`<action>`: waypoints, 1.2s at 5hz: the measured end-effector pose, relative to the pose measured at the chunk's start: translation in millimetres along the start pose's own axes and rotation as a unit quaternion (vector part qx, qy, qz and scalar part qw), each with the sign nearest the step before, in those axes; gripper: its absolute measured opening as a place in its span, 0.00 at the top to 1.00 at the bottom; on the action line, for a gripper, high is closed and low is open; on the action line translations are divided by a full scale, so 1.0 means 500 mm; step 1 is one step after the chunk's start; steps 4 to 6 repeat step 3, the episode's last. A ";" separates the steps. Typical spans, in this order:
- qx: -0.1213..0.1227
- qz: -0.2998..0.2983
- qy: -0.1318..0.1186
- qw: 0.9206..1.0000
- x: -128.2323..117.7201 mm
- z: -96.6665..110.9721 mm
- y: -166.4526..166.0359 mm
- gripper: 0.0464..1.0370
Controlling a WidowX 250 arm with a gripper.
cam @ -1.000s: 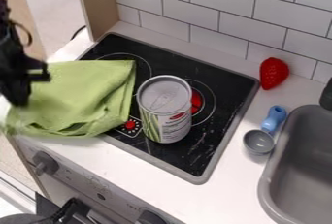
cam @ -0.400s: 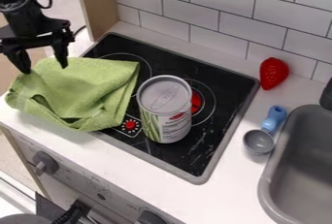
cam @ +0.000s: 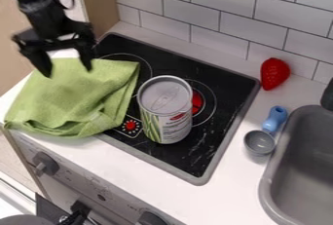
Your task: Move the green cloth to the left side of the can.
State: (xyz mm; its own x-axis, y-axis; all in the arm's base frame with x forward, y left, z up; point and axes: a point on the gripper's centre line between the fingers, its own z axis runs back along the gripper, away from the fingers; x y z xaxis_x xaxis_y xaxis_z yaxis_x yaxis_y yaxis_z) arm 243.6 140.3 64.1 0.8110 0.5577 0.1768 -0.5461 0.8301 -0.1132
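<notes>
Cloth, green (cam: 81, 97), one: loosely spread with soft folds along its lower part, at the left of the frame, on the left side of the can. It lies partly on the white table (cam: 247, 121) and partly over the left part of the black stove top (cam: 218, 143); its right edge is near the can, apart from it.

Can, pale with green and red on its label (cam: 166, 114), one: upright on the stove top, about the centre of the frame, metal lid uppermost.

Gripper, black (cam: 67, 71), one: upper left of the frame, hanging down at the cloth's upper edge. Fingers spread wide apart, nothing pinched between them; whether the tips touch the fabric, cannot tell.

Strawberry, red (cam: 274, 73), one: upper right, on the table near the tiled wall (cam: 195, 19).

Scoop, grey bowl with blue handle (cam: 260, 142), one: right of the frame, between stove top and sink, handle towards the top.

Sink, grey (cam: 302, 175), one: lower right, cut by the frame's edge.

Knob, dark (cam: 46, 163): lower left, on the front panel below the cloth.
</notes>
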 end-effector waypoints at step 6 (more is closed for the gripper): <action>-0.008 0.035 -0.037 0.999 0.018 -0.011 -0.105 0.04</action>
